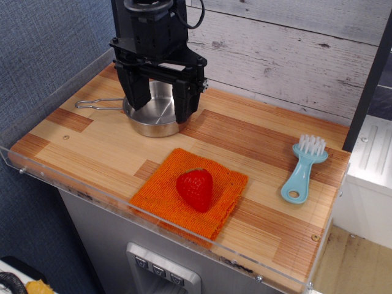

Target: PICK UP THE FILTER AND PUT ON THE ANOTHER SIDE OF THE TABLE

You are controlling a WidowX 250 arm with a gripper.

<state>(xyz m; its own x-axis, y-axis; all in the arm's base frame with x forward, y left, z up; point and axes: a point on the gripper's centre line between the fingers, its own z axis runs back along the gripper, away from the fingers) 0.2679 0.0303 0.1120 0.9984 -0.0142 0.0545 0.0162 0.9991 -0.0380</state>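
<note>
Table (pixel 257 131): one pan (pixel 156 113).

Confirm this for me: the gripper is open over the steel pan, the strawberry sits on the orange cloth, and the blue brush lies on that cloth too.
Not quite. The blue brush lies on the bare table toward the right end, apart from the orange cloth, as the observation view shows. The rest holds: the gripper is open over the steel pan, and the strawberry sits on the cloth.
</note>
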